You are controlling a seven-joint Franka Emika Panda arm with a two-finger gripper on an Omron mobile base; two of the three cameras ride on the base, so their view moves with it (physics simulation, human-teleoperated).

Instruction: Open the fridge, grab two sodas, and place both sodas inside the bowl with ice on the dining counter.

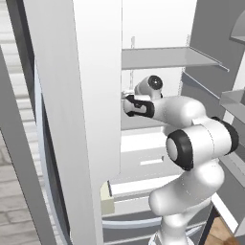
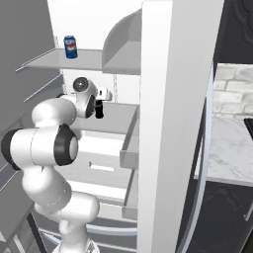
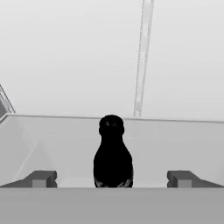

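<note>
The blue soda can (image 2: 70, 47) carries a red, white and blue round logo; no lettering is readable. It stands upright on the upper shelf (image 2: 59, 59) of the open fridge (image 2: 99, 20), up and to the left of the gripper (image 2: 100, 109) in the right base view. The hand view shows a dark bottle-shaped item (image 3: 113, 153) standing between the two widely parted fingertips (image 3: 40, 178), touching neither, with the fridge's white back wall far behind. In the left base view the arm (image 1: 196, 143) reaches forward into the fridge at middle-shelf height, its gripper (image 1: 128, 101) partly hidden by the open door's edge (image 1: 91, 95).
</note>
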